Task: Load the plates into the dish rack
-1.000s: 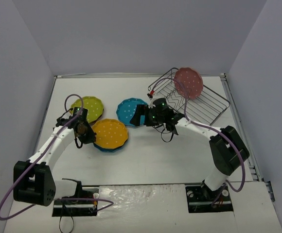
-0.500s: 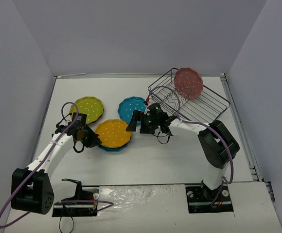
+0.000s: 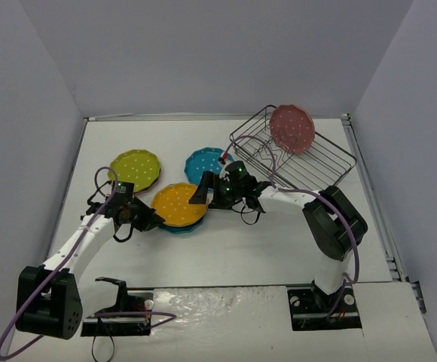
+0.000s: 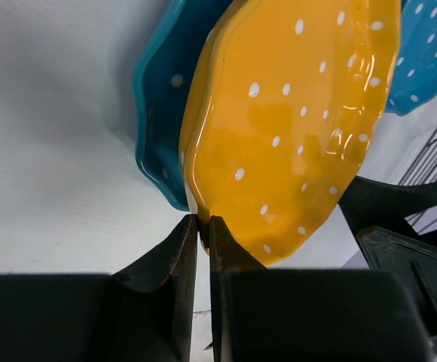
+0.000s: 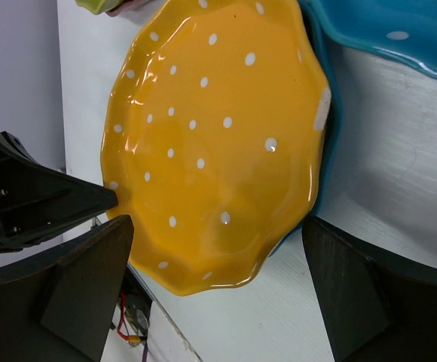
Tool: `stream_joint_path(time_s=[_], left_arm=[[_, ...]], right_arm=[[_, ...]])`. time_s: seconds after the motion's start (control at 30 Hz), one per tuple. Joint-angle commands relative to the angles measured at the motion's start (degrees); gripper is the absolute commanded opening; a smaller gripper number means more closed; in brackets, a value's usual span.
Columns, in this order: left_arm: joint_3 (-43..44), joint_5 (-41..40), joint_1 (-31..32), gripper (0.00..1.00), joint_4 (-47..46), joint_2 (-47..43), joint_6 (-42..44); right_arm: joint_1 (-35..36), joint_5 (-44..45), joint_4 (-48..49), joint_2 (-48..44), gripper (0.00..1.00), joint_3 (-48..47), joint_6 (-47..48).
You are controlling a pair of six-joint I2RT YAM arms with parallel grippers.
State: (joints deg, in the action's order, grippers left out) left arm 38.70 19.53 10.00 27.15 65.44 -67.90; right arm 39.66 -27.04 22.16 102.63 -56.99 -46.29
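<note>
An orange plate [image 3: 179, 204] lies over a teal plate [image 3: 182, 227] at the table's middle. My left gripper [image 3: 157, 221] is shut on the orange plate's left rim [image 4: 203, 226]; the gripped edge stands a little off the teal plate [image 4: 158, 90]. My right gripper [image 3: 200, 192] is open at the orange plate's right side. Its fingers [image 5: 90, 279] straddle the plate's edge [image 5: 218, 136] without touching it. A pink plate [image 3: 292, 128] stands in the black wire dish rack [image 3: 331, 162] at the back right.
A second teal plate [image 3: 206, 164] lies behind the orange one. A lime green plate [image 3: 135, 170] rests on a reddish one at the back left. Grey walls close in the table on three sides.
</note>
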Motion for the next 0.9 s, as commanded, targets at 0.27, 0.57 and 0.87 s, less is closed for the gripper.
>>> stream_joint_path(time_s=[0.27,0.57,0.87], left_arm=[[0.9,6.4,0.2,0.0,-14.6,-3.6,-6.7],[-3.3,7.8,1.2,0.0,-18.3,-3.9,-7.9],[-6.6,8.5,1.7,0.0,-20.5,-4.6,-9.8]], right_arm=[[1.9,-2.1,8.8,1.5,0.83,1.2,-4.6],[2.0,0.5,16.6,2.1,0.69,4.7,-11.3],[2.0,3.4,25.3,3.3,0.6,7.8,-16.3]])
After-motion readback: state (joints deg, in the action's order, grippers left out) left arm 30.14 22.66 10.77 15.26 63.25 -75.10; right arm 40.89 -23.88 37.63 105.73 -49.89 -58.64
